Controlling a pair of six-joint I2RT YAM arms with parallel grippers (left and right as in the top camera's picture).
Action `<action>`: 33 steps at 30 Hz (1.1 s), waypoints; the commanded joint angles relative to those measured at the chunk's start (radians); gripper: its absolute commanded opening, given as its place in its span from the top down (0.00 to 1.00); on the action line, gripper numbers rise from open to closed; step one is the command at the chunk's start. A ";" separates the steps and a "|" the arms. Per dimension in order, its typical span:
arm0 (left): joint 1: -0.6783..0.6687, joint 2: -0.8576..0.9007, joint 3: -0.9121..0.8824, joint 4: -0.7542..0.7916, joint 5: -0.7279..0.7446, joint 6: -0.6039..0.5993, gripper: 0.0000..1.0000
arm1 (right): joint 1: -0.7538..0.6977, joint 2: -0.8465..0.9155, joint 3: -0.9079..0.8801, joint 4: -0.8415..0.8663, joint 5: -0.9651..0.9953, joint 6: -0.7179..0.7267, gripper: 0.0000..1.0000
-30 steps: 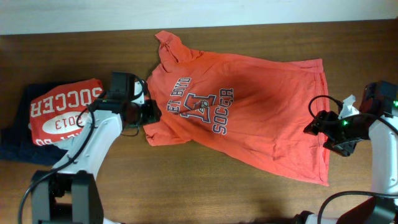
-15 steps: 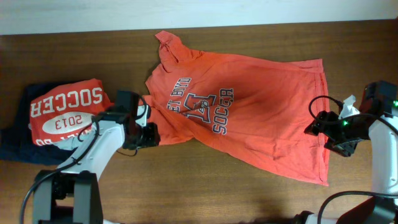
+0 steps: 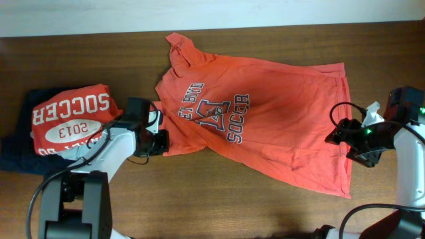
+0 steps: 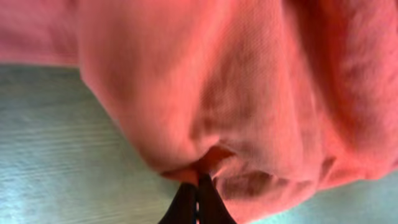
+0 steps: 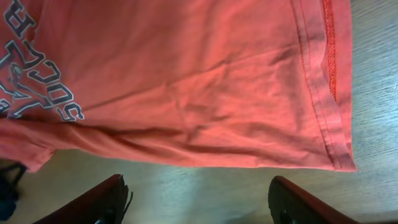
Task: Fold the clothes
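Observation:
The clothes [image 3: 265,126], an orange-red T-shirt with a navy chest print, lie spread face up across the middle of the table, collar to the left. My left gripper [image 3: 161,141] is at the near-left sleeve edge. In the left wrist view its fingers [image 4: 198,180] are pressed together with a pinch of orange fabric [image 4: 249,81] at their tips. My right gripper [image 3: 335,136] stands open just off the shirt's hem on the right. In the right wrist view the hem [image 5: 186,81] lies beyond the spread fingers [image 5: 198,186], with bare wood between them.
A folded red shirt with white "SOCCER 2013" lettering [image 3: 70,123] rests on a dark navy garment [image 3: 16,156] at the far left. A small white object [image 3: 372,113] sits by the right arm. A pale wall borders the table's far edge [image 3: 212,26].
The left gripper moved down toward the front edge to the sleeve corner, then closed on the fabric. The right arm and the shirt body stayed put.

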 commanded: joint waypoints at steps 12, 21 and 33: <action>-0.003 -0.296 0.560 -0.517 -0.026 0.010 0.99 | 0.002 -0.006 -0.091 0.019 0.158 0.099 0.16; -0.003 -0.331 0.560 -0.554 -0.071 0.010 0.99 | -0.142 -0.005 -0.325 0.100 0.126 0.101 0.14; -0.003 -0.331 0.560 -0.543 -0.074 0.010 0.99 | -0.138 -0.005 -0.621 0.406 0.043 0.229 0.37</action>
